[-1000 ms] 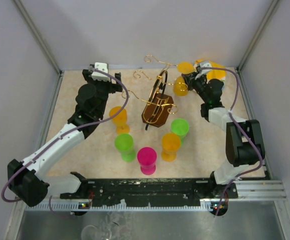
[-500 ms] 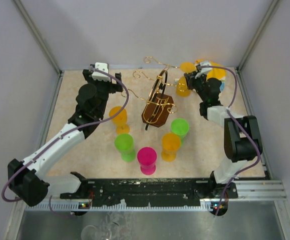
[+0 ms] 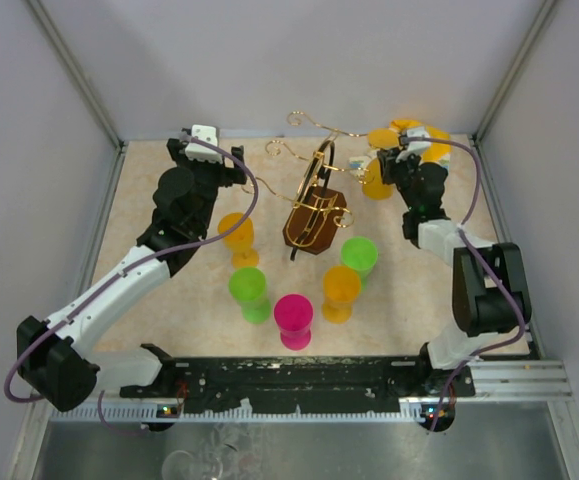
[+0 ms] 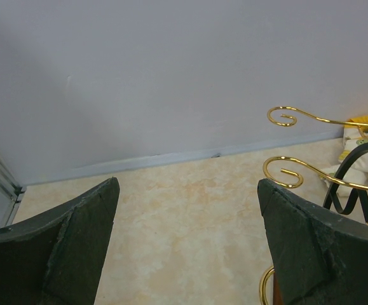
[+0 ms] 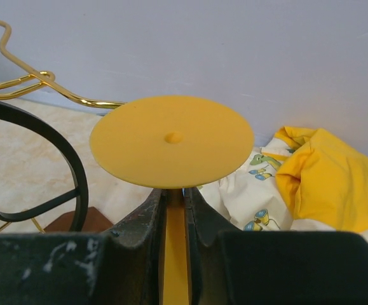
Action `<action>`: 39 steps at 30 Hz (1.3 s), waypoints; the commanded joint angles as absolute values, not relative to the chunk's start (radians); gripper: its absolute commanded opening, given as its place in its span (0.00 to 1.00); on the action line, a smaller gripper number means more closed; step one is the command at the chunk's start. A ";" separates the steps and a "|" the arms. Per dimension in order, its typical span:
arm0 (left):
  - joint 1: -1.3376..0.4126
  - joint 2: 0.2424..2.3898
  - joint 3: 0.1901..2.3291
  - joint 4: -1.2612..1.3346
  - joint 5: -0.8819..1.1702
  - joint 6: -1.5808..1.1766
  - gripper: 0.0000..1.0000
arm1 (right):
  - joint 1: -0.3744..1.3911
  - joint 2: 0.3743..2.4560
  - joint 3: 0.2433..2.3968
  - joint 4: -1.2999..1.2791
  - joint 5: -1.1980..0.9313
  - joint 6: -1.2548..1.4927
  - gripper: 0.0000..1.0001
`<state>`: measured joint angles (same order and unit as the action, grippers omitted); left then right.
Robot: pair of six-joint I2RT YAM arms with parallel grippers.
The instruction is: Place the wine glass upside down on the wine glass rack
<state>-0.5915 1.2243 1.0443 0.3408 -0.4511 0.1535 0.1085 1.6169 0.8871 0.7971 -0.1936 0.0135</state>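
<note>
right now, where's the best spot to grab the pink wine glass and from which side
Probably the narrow stem below the bowl of the pink wine glass, approached level from the near edge. It stands upright, with a green glass on its left and an orange glass on its right, so the sides look crowded and the near side free.

1. I see a yellow-and-white printed cloth point(image 5: 311, 184) just beyond and right of the right fingers point(image 5: 138, 223).
2. Beige marbled tabletop point(image 4: 184, 210) shows between the left fingers point(image 4: 75, 248).
3. A plain grey wall point(image 4: 171, 76) stands beyond both pairs.
</note>
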 commanded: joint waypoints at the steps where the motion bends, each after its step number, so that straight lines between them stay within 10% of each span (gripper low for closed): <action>1: -0.584 1.224 1.049 0.358 -0.439 0.141 0.95 | 0.101 1.546 0.862 0.830 -0.178 -0.012 0.00; 18: -0.584 1.229 1.057 0.338 -0.419 0.127 0.95 | 0.149 1.530 0.788 0.934 -0.273 -0.017 0.02; 39: -0.570 1.271 1.197 0.052 -0.521 -0.038 0.97 | 0.141 1.231 0.618 0.712 -0.004 -0.071 0.75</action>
<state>-0.5838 1.2663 1.1374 0.1600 -0.4740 0.0265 0.1429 1.3369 0.6559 0.7372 -0.1150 -0.0532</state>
